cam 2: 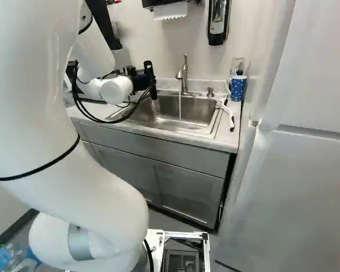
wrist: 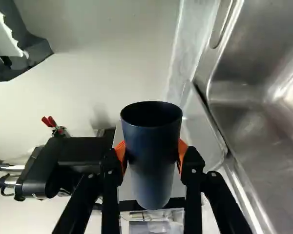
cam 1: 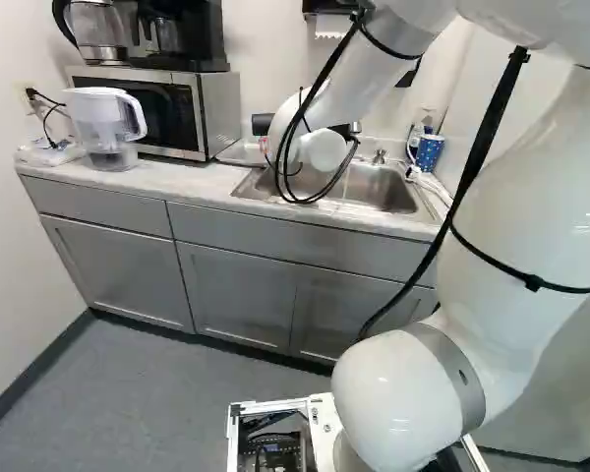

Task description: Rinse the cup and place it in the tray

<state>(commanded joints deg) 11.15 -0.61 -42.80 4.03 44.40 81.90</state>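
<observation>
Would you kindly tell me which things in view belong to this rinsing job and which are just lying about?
For the job:
dark cup, in the gripper
running faucet
sink
likely the tray, beside the sink

Just lying about:
dotted mug
brush
pitcher
microwave

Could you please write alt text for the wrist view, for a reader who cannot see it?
A black gripper holds a dark blue cup between its two fingers, the cup's open mouth showing. On one side of the cup is a metal sink; on the other, a black appliance and a paper towel dispenser.
</observation>
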